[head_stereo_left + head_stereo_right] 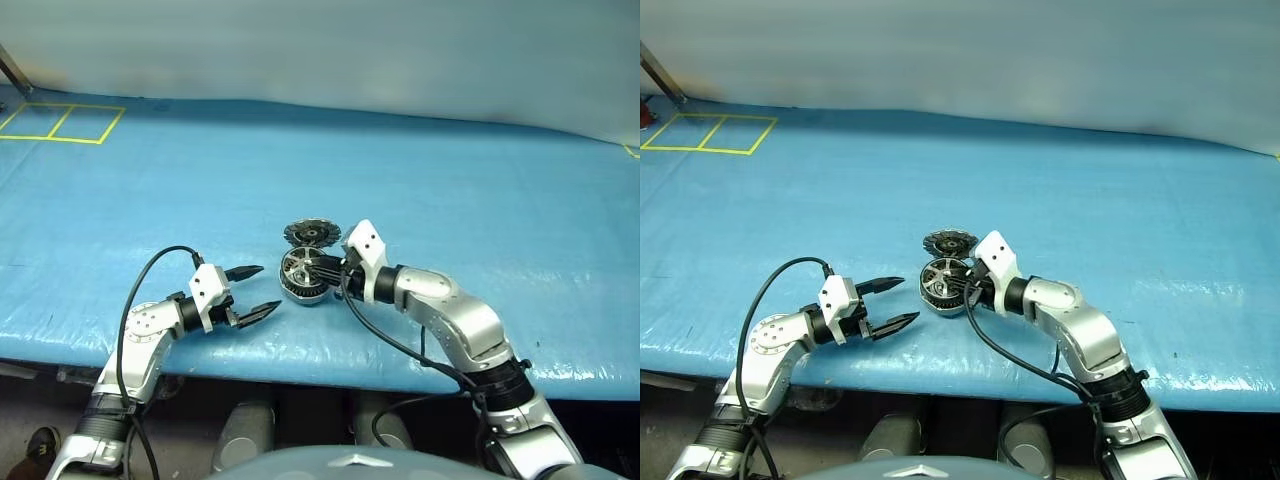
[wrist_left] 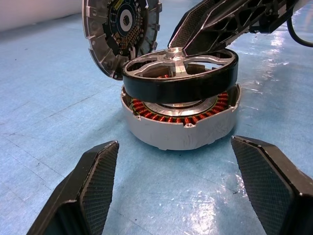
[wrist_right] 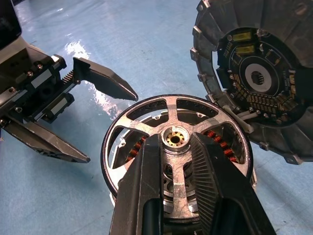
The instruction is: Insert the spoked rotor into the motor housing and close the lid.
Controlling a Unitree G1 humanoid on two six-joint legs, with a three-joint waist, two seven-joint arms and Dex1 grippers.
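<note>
- Plainly, the step in hand was the insertion: the right hand (image 3: 178, 161) was clamped on a spoke of the rotor (image 2: 180, 73), its two fingers close together on either side of that spoke, just short of the hub.
- The rotor sat on top of the housing (image 2: 182, 128) but was not seated; it lay tilted, the edge away from the right hand lifted clear of the silver wall and the copper windings showing beneath it.
- The rotor's flat face pointed upward and a little askew, so its axis leaned off the housing's upright axis; the wheel has no long axis to speak of, being round.
- The housing stood upright on the blue surface (image 1: 480, 200), open end up, between the two hands and near the front edge.
- The lid (image 2: 120, 34) leaned on its edge just beyond the housing, touching or very nearly touching the rotor's rim, its dark inner face turned toward the hands.
- The left hand (image 1: 251, 293) hung just beside the housing with its fingers wide apart, holding nothing and aimed at the housing's wall.
- By my reading, the next move called for levelling the rotor so hub and centre line up, then pressing it straight down until the rim drops inside the wall; the left hand might steady the housing.
- The lid was not yet fitted, so closing remained.
</note>
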